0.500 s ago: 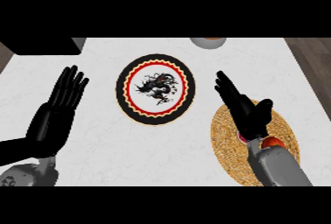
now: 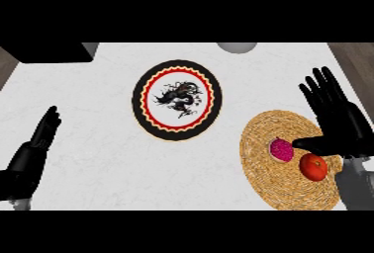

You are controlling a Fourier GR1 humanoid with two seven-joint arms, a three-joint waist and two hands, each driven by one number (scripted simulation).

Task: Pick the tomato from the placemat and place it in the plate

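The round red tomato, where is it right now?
In the head view the round red tomato sits at the lower right on the woven straw placemat, beside a pink fruit and just below the robot's open right hand.

The tomato (image 2: 313, 166) — red, round — lies on the woven straw-coloured placemat (image 2: 274, 185) at right. The plate (image 2: 177, 100) — black-rimmed, red-ringed, dark motif on white — sits centre, well apart.

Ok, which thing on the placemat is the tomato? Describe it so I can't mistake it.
Find the round woven placemat at the counter's right, below the right hand. Two small things lie on it side by side. The tomato is the smooth orange-red one nearer the forearm; its neighbour, by the thumb, is speckled magenta.
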